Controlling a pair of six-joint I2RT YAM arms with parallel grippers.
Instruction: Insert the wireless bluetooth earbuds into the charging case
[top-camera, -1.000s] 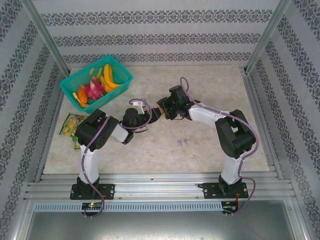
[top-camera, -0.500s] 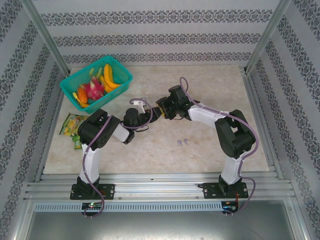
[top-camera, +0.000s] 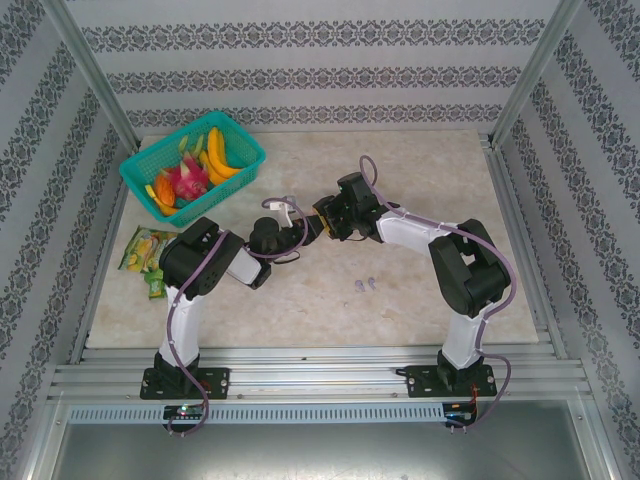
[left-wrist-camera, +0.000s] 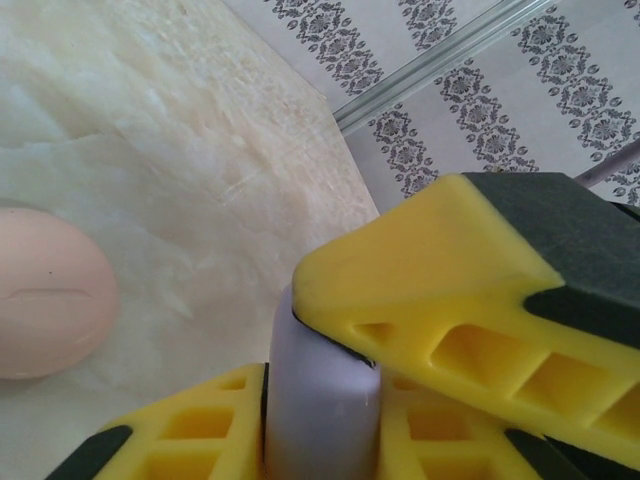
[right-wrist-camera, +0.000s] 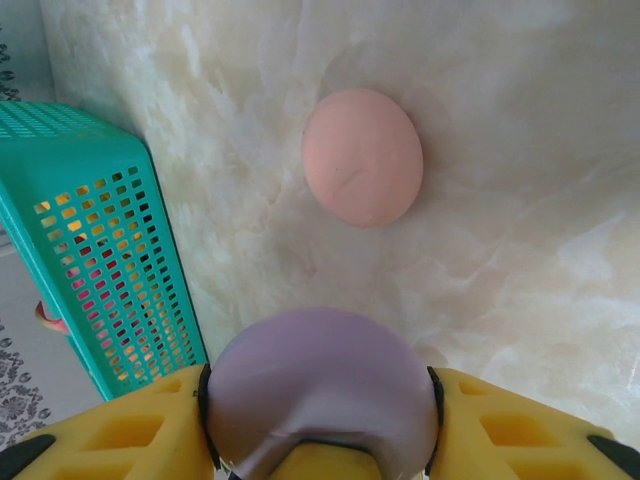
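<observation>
While left gripper (left-wrist-camera: 321, 405) and right gripper (right-wrist-camera: 322, 412) both clamp the lilac case (right-wrist-camera: 320, 365), you're on opening it. The earbuds (top-camera: 363, 285) lie loose on the table (top-camera: 430, 175) nearby. Next: split the lid, no slip.

Left arm (top-camera: 182, 318), right arm (top-camera: 462, 345): white link shells, black joint housings, lilac cables (top-camera: 507, 268) looped alongside. Black base plates (top-camera: 185, 382) on the aluminium rail (top-camera: 320, 378). Fingers (left-wrist-camera: 430, 270): yellow, triangular cut-outs, black bases.

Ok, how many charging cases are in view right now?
2. The lilac case is clamped in the right gripper; the pink case lies on the table beyond it. More could be hidden.
</observation>
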